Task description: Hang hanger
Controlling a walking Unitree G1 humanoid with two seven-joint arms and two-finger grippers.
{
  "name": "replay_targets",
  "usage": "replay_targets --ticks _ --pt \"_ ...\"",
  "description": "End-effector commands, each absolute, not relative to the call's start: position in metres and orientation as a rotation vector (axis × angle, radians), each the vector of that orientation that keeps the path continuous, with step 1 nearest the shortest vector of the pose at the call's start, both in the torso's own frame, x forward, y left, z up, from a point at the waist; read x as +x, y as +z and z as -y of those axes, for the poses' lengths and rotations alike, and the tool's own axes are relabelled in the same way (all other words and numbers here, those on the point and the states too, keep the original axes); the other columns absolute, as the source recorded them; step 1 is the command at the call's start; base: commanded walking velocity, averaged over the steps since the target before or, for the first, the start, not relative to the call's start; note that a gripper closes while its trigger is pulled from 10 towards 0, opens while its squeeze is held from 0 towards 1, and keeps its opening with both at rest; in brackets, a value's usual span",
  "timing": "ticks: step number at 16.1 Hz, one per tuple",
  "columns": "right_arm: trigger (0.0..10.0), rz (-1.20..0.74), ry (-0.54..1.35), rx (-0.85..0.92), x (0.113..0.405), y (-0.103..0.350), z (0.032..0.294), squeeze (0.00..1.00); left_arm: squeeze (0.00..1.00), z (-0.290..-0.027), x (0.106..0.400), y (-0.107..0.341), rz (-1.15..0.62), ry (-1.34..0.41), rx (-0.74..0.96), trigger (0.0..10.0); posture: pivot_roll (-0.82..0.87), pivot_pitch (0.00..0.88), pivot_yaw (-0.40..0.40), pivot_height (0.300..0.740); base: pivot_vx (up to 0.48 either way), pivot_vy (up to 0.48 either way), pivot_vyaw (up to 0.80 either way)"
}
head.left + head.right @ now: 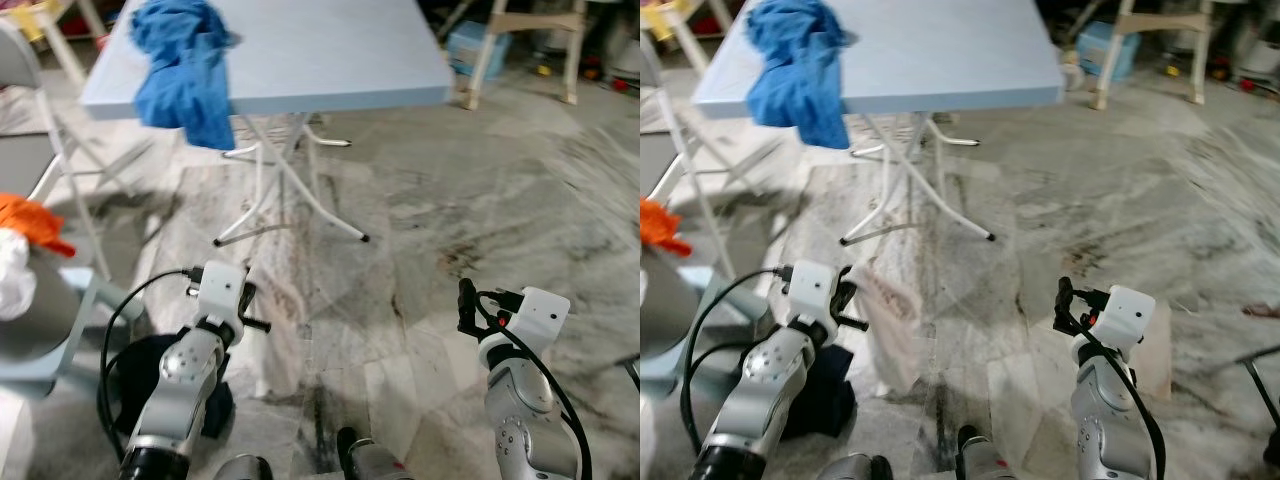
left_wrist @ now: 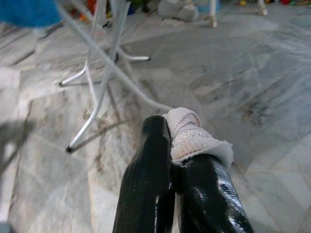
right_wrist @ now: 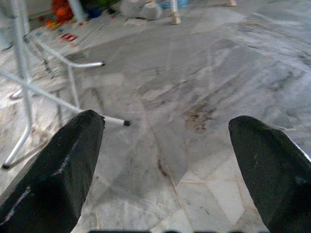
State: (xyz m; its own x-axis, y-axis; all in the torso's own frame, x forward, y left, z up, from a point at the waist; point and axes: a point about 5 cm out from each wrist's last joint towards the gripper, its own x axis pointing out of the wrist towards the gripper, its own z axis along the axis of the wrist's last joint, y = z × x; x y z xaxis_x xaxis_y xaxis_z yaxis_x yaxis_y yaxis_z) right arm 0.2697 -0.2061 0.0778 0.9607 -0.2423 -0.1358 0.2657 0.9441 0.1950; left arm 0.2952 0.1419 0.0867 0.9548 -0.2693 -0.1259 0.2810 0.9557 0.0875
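Left jaws (mostly hidden) on pale cloth [image 2: 194,138]

A grey-veined marble floor [image 1: 450,220], streaked with darker smudges, fills the scene, and at 12 o'clock stands a pale blue folding table [image 1: 330,55] on thin white metal legs [image 1: 290,190], with a crumpled blue cloth [image 1: 185,65] hanging over its near left edge. At 9 o'clock a grey chair [image 1: 35,130] with a white frame stands beside a rounded grey thing carrying orange [image 1: 30,220] and white fabric. Toward 1 and 2 o'clock, white wooden legs of further furniture [image 1: 530,45] and a light blue box [image 1: 470,45] sit among small scattered clutter in even, soft light.
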Motion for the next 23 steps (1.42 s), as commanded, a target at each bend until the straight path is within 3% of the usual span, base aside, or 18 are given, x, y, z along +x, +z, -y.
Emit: replay_targets --ticks 1,7,16,23 --pt "10.0 -0.107 -0.273 0.217 0.269 0.078 0.208 0.0 0.0 -0.144 0.296 0.085 -0.124 -0.285 0.103 10.0 -0.06 0.15 0.043 0.74 0.0 0.259 -0.8" --pt "10.0 -0.076 -0.284 0.197 0.278 0.087 0.213 0.0 0.0 -0.133 0.311 0.097 -0.09 -0.291 0.076 10.0 -0.07 0.171 0.054 0.74 0.0 0.277 -0.8" --pt "10.0 -0.074 -0.287 0.204 0.28 0.087 0.209 0.0 0.0 -0.14 0.318 0.101 -0.085 -0.261 0.077 10.0 -0.07 0.185 0.057 0.74 0.0 0.307 -0.74" --pt "10.0 -0.07 -0.289 0.19 0.277 0.089 0.208 0.0 0.0 -0.135 0.319 0.108 -0.041 -0.325 0.009 10.0 -0.08 0.191 0.055 0.74 0.0 0.0 -0.15"
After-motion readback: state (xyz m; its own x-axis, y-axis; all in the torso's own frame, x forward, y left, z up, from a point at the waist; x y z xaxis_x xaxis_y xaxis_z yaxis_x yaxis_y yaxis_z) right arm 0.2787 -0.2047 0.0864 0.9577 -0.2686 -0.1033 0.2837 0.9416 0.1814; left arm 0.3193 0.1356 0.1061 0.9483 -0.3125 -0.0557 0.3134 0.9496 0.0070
